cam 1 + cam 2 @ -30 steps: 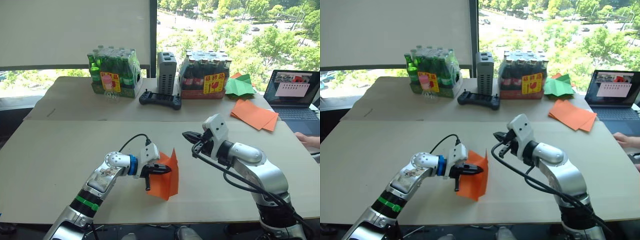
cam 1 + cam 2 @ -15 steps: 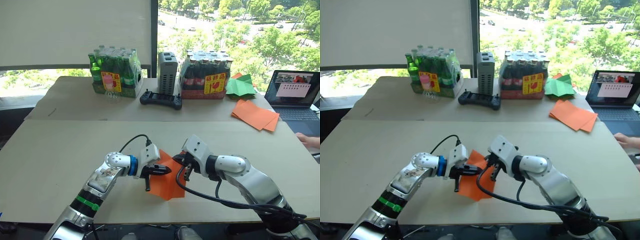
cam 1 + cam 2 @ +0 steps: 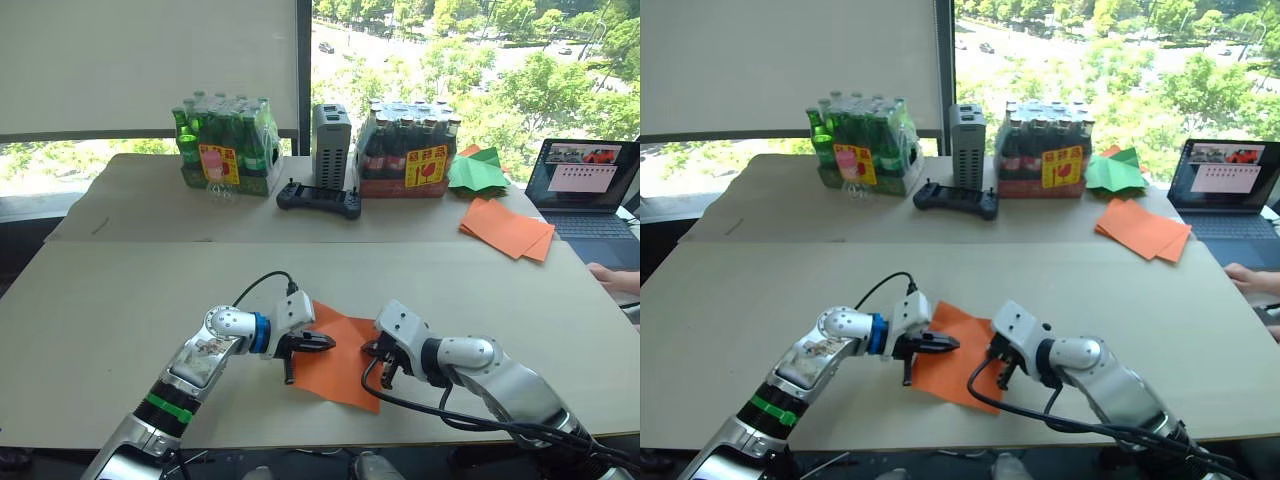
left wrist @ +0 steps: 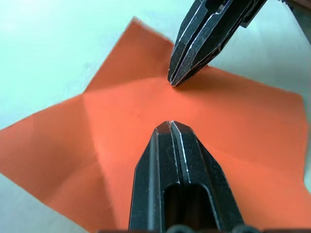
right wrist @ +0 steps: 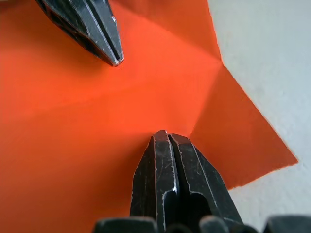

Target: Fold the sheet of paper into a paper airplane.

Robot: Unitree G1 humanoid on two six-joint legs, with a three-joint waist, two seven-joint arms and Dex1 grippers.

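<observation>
Early still: sheet of paper [image 3: 340, 362] lies creased but mostly flat on the bench [image 3: 120, 300], left hand [image 3: 322, 342] and right hand [image 3: 377, 352] both closed, tips pressing it, airplane folds remain.

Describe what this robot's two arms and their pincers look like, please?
Both arms are silver-grey metal with white housings near the wrists. The left arm carries a blue ring by its wrist and green bands lower down; the right arm is plain silver. Thin black cables loop along each. The left pincer and right pincer each have two slim, pointed black fingers.
</observation>
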